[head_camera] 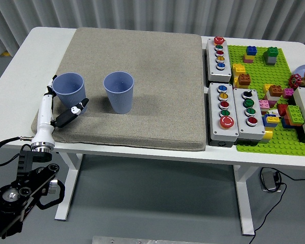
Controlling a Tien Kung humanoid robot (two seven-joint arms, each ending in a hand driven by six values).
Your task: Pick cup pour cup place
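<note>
Left arm enters from lower left corner, below the worktop (pixel 20 61) edge, forearm rising to the mat's near left corner. Left hand (pixel 61 104) sits at the left cup (pixel 71 90): white fingers (pixel 50 91) up along the cup's left side, dark thumb (pixel 71 113) angled in at the cup's near base. Hand stands wide, cupped around the cup without a clear clamp; from this angle contact on the far side cannot be confirmed, so probably a release and not a hold.

Left cup upright on the grey mat (pixel 152 91), near its left edge. Second cup (pixel 119 91), same blue-grey, upright just to the right, apart from the first. Contents of either not visible.

Right arm not in view.

Further right, off the mat: three grey button boxes (pixel 223 109) in a cluster, then a green baseplate (pixel 264 91) with loose bricks. Not involved.

Progress, as judged: late. Pick and pour completed, cup set back down. Left to do: finish letting go of the left cup, draw the hand away.
</note>
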